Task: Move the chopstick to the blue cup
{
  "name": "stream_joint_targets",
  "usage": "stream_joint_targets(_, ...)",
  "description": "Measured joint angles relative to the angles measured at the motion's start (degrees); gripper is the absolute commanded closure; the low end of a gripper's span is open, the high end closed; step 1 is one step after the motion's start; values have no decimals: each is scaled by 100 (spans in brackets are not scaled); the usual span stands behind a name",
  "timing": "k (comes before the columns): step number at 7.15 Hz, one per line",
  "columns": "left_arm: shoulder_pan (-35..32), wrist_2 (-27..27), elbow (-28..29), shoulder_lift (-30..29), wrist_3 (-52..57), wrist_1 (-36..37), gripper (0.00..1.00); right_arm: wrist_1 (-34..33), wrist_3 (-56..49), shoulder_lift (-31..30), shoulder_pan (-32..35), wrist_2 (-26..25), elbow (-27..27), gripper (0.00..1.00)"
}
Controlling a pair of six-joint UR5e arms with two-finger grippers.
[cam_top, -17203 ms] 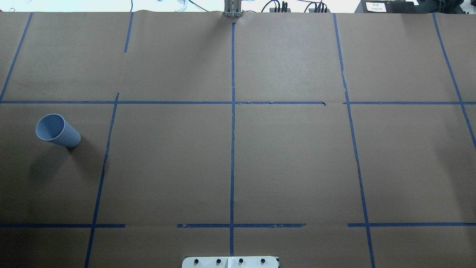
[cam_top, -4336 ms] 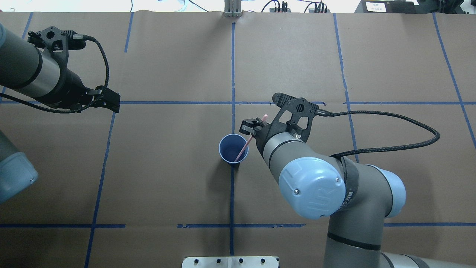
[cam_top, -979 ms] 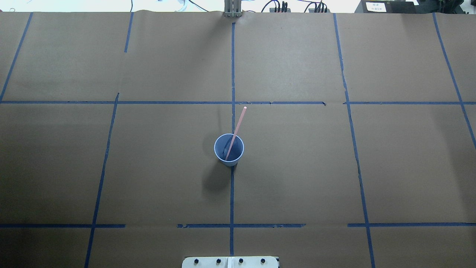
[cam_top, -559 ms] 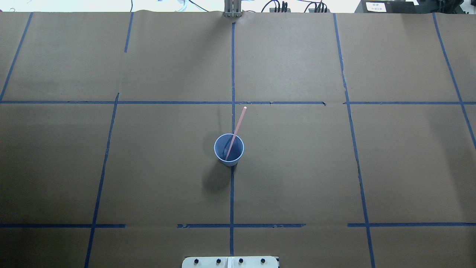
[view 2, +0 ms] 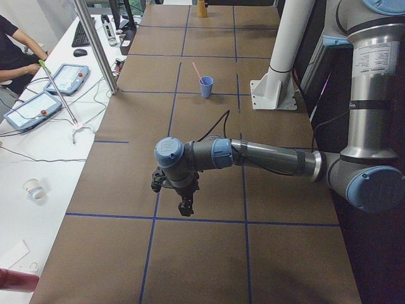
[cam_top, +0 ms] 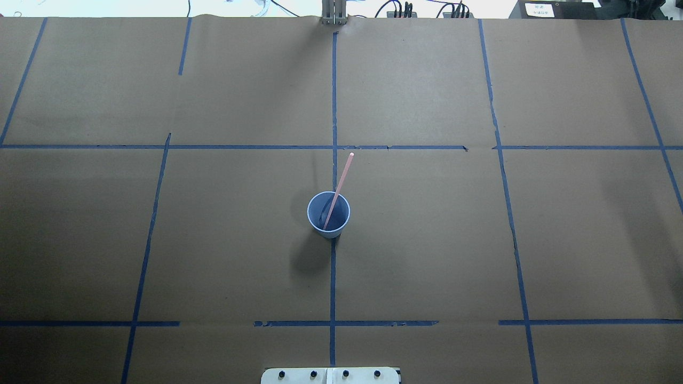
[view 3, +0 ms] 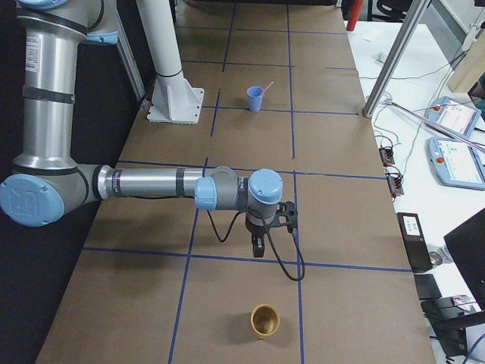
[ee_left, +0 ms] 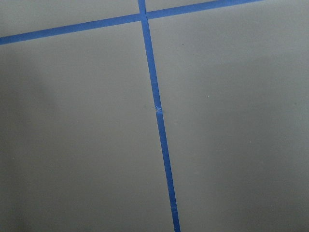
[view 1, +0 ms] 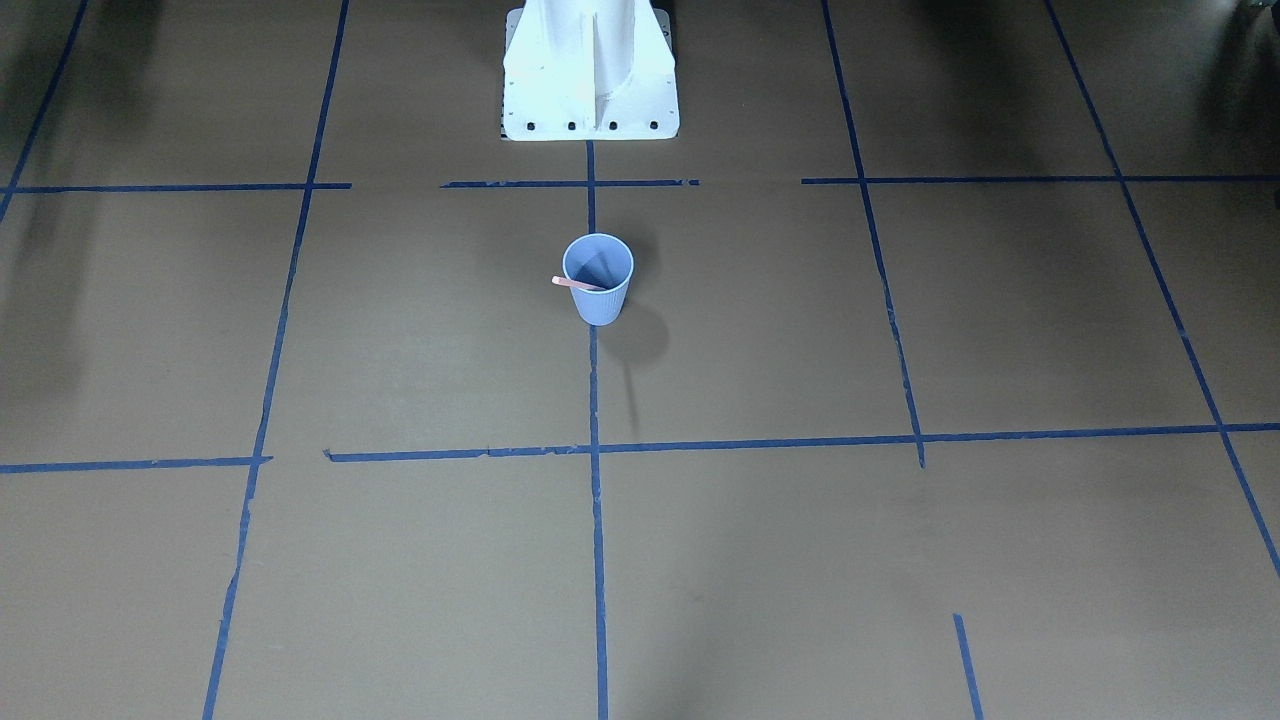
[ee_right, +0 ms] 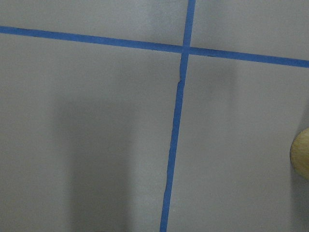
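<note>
The blue cup (cam_top: 328,214) stands upright at the table's middle on the centre tape line. It also shows in the front view (view 1: 598,278) and both side views (view 2: 206,87) (view 3: 256,98). The pinkish-red chopstick (cam_top: 340,181) leans inside it, its top end sticking out past the rim (view 1: 572,284). No gripper touches either. The left gripper (view 2: 185,206) points down over bare paper at the table's left end. The right gripper (view 3: 258,246) does the same at the right end. I cannot tell whether either is open or shut. The left wrist view shows only paper and tape.
The white robot base (view 1: 590,70) stands at the table's near edge behind the cup. A tan cup (view 3: 265,320) stands near the right gripper and shows at the right wrist view's edge (ee_right: 301,159). A metal post (view 2: 95,44) and an operators' side table flank the far edge.
Only the arms have moved in the last second. Since 4.3 s ago both arms have left the overhead view, and the chopstick now leans free in the cup.
</note>
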Motion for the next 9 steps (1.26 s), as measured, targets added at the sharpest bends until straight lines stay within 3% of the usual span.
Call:
stream_joint_targets(3,16,-11,24,-94,-1,0,0,-135,-71,-367,-5,-23,428,0)
stream_joint_targets(9,21,-15,-69,-98,36,20,0,-93,-159,-428,-15,80,444,0)
